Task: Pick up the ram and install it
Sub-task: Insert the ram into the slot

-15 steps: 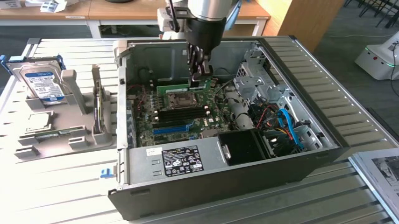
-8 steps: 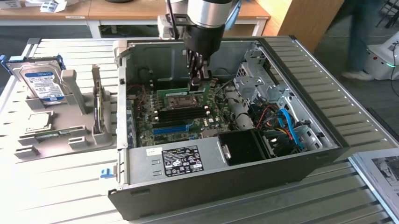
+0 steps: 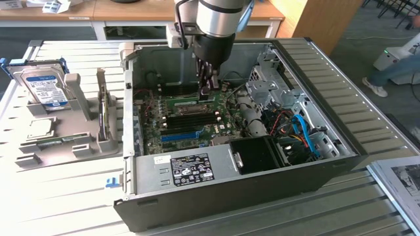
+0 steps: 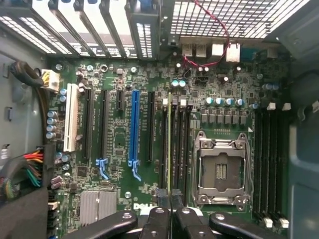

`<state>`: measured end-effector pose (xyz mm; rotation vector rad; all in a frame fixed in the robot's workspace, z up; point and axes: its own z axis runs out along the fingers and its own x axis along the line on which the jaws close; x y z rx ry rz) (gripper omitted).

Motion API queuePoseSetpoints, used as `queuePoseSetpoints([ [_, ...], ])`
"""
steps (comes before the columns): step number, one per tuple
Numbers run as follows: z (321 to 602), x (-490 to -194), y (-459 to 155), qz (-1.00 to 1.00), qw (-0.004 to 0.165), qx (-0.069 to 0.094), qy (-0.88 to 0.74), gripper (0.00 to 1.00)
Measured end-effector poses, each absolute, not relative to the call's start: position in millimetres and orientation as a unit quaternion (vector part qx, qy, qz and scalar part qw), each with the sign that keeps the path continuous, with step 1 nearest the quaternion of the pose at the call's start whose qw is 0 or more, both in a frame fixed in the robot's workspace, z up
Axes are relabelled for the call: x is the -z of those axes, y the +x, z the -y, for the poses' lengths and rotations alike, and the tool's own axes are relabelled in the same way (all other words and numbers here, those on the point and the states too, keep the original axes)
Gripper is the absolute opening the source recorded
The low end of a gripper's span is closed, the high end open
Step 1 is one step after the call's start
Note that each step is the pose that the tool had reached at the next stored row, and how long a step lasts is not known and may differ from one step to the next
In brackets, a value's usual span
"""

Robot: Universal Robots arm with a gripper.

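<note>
Item 1. Black metal computer case (image 3: 217,196), side panel off, lying open on a pale slatted table (image 3: 66,196). It is holding:
- a green motherboard (image 3: 190,118) covering its floor;
- a silver power supply (image 3: 187,169) with a black label, sitting against the near wall;
- a black fan shroud (image 3: 259,155) just beside the supply;
- blue cables (image 3: 305,132) running along the exterior view's right.

On the board, the wrist view is showing a bright blue expansion slot (image 4: 133,127), a silver processor socket (image 4: 222,169), and black memory slots (image 4: 182,144) lying between them.

Item 2. Grey moulded holder (image 3: 66,142), standing on the table at the exterior view's left, well apart from the arm. It is carrying an upright silver hard drive (image 3: 45,88) with a blue-white label.

Item 3. Dark two-finger gripper (image 4: 170,199), reaching down inside the case over the board. Its fingers are clenching the top edge of the ram (image 4: 169,144), a long thin green circuit-board stick. Seen edge-on, the stick is running parallel to the memory slots and in line with one of them. Whether it is touching the slot cannot be told.
</note>
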<state>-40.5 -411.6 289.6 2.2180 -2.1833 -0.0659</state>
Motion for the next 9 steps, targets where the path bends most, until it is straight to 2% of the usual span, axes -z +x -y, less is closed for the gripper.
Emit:
queuePoseSetpoints([
  [9, 411.6, -274.7, -40.5, 0.701, 0.014, 0.021, 0.712, 0.12],
])
